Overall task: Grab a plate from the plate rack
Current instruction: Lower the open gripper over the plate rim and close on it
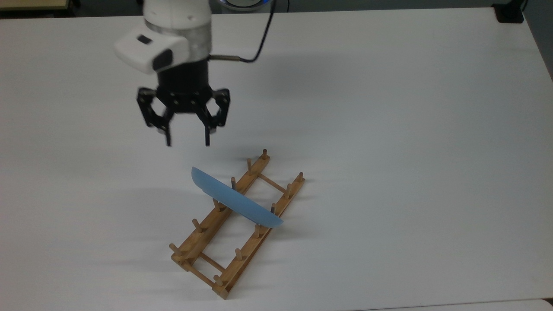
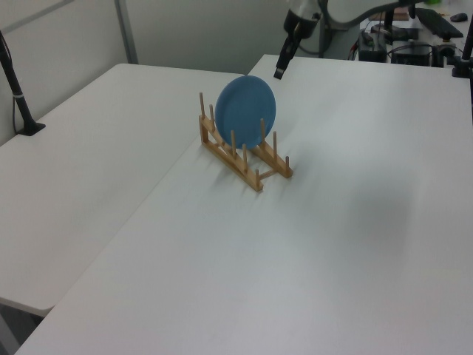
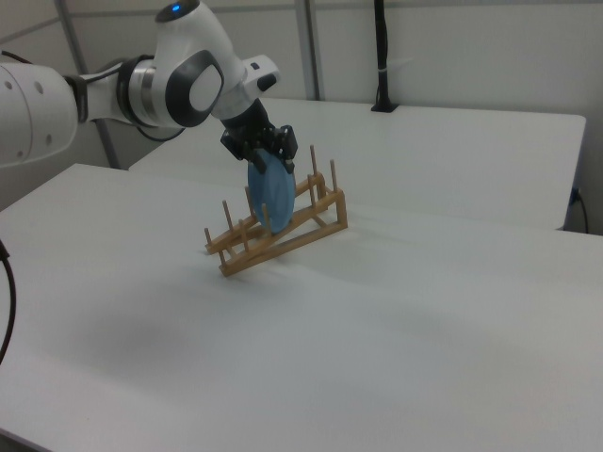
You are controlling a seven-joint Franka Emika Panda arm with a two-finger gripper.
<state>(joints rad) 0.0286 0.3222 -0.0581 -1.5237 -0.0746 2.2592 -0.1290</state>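
Plate (image 1: 236, 201) stands on edge in the plate rack (image 1: 238, 223), slotted between pegs near the rack's middle, leaning slightly. My gripper (image 1: 187, 142) hangs above the desk (image 1: 389, 129), off the plate's upper-left end in the top view, apart from it, not touching. Fingers spread wide, pointing down, holding nothing. In the left view my gripper (image 2: 280, 72) sits just past the plate's (image 2: 245, 111) top edge. Rack pegs flank the plate on both sides. Black post (image 3: 381, 56) stands at the desk's far edge, well apart from the rack.
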